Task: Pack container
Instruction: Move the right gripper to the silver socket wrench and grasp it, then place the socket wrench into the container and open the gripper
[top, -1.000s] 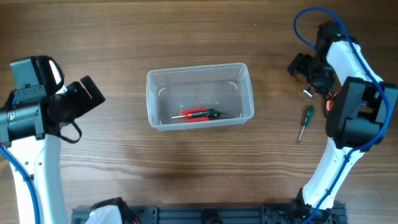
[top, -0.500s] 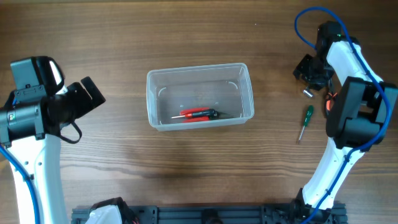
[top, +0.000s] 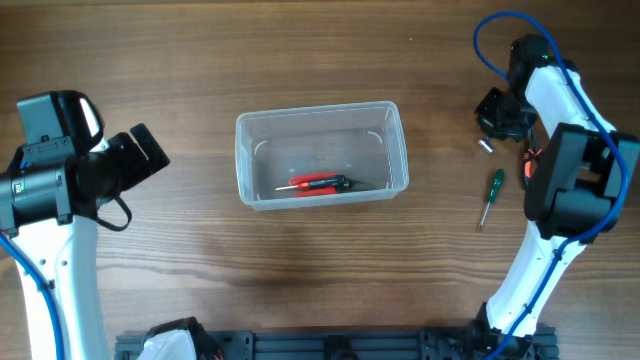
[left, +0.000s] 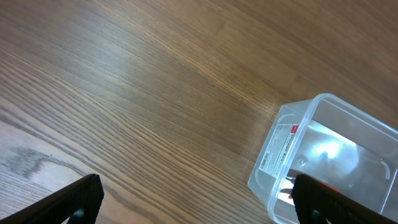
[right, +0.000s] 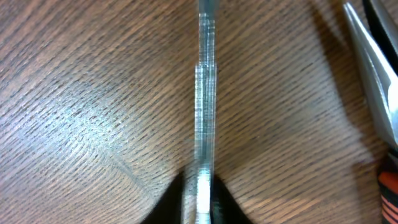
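Container stands upright at the centre of the table, with a red-and-black tool inside. Left gripper is well to its left, fingers wide apart and empty. Right gripper is far right, clamped on a metal rod. Pliers and a green screwdriver lie near it.

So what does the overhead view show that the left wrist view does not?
Only overhead: the green-handled screwdriver and a small silvery metal piece at the right end effector. Only left wrist: a white printed label on one end wall. Both: the clear rectangular plastic container with something red inside, and the brown wooden table.
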